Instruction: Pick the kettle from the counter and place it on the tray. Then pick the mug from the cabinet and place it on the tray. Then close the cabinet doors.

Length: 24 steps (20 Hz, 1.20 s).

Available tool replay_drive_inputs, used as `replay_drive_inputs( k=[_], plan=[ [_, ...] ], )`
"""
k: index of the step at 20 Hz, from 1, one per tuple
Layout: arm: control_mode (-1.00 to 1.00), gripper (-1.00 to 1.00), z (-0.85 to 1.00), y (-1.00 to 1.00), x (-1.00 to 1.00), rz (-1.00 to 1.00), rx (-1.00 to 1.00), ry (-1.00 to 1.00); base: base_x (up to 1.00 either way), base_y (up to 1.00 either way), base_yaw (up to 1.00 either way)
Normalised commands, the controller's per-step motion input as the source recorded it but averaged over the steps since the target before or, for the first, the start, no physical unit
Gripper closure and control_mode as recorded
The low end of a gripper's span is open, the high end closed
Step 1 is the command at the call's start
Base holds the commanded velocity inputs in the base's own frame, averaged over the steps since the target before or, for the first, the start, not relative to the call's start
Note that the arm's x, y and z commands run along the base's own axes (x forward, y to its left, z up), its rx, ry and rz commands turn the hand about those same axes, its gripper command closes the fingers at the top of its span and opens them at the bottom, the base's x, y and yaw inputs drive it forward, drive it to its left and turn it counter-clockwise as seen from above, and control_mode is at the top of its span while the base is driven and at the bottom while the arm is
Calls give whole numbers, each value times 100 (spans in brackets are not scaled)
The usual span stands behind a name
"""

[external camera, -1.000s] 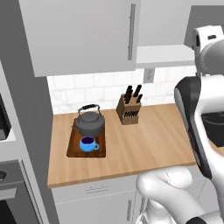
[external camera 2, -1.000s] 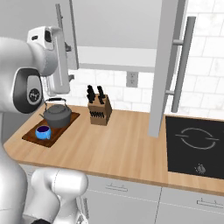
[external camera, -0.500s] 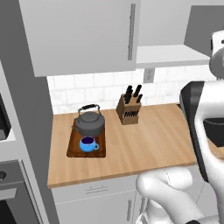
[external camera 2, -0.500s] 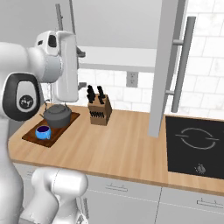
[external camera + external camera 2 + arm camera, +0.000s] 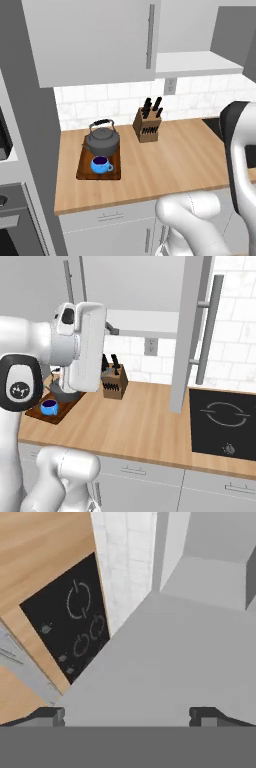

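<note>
Since a second ago my arm has swung down and across toward the open right-hand door, while the things on the counter have not shifted. Using the wooden knife block (image 5: 148,126) as my landmark: the flat dark brown wooden tray (image 5: 85,169) lies to its left on the light wood butcher-block counter (image 5: 170,160), near the front-left part of the top. On that tray stands the squat dark grey metal kettle (image 5: 102,140) with its arched black handle, and just in front of it, also on the tray, the small bright blue mug (image 5: 101,164), dark inside.

So I judge both carrying steps done. What remains is the doors. Above and left of the knife block the left flat light grey door panel (image 5: 95,40) looks shut, its long silver bar handle (image 5: 148,36) facing me. To the right of the block, the other door panel (image 5: 192,331) stands swung out edge-on over the counter, and the light grey wall cabinet (image 5: 200,62) shows its bare white shelf with nothing on it that I can see.

In the hand view my gripper (image 5: 127,714) has its two dark tips spread wide apart with nothing between them, looking at a broad grey panel, with the black cooktop (image 5: 75,627) off to one side. I reckon pushing that door shut is next.
</note>
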Motion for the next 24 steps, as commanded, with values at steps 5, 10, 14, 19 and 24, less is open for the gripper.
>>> replay_drive_inputs(
  k=[5, 10, 14, 19, 24],
  plan=[
    [-100, -100, -4, -54, -55, -39, -1, -2, 0, 0, 0],
    [-100, -100, -5, -69, -37, -25, 0, 0, 0, 0, 0],
    [-100, -100, -19, -50, -50, -12, -4, -3, 0, 0, 0],
    [-100, -100, -1, -45, -37, 4, 0, -3, 0, 0, 0],
    [-100, -100, 0, -53, -14, 8, 0, 0, 0, 0, 0]
  ],
)
